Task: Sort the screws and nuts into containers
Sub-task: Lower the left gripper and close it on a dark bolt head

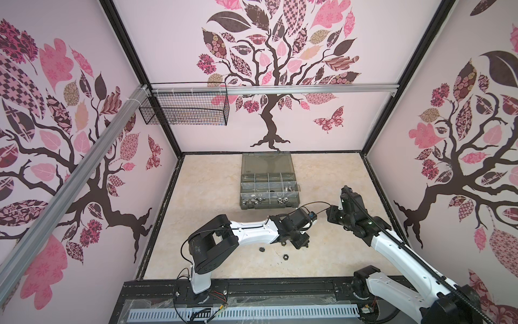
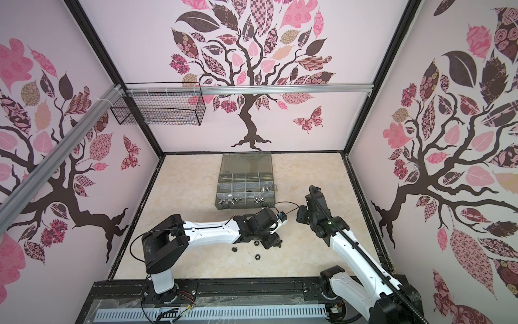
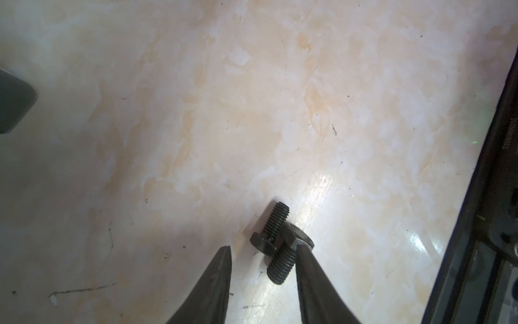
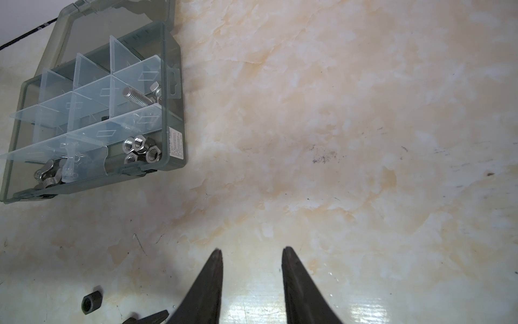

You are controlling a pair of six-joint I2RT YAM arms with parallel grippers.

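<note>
Two short black screws (image 3: 276,241) lie side by side on the marble table, pointing opposite ways. My left gripper (image 3: 263,250) is open and low over them; one finger (image 3: 304,261) hangs above a screw head, the other stands clear. In both top views the left gripper (image 1: 300,241) partly hides the screws. My right gripper (image 4: 252,249) hangs open and empty over bare table, to the right of the containers (image 1: 269,190). Their compartments hold silver screws (image 4: 137,96), silver hex nuts (image 4: 140,150) and wing nuts (image 4: 49,175). Loose black nuts (image 1: 262,249) (image 1: 285,256) lie in front of the left arm.
The organiser's lid (image 1: 266,162) lies open flat toward the back wall. A black wire mesh basket (image 1: 185,109) hangs high on the back left rail. My right gripper hangs over the table near the left gripper. Another black nut (image 4: 92,301) sits beside the left fingertip.
</note>
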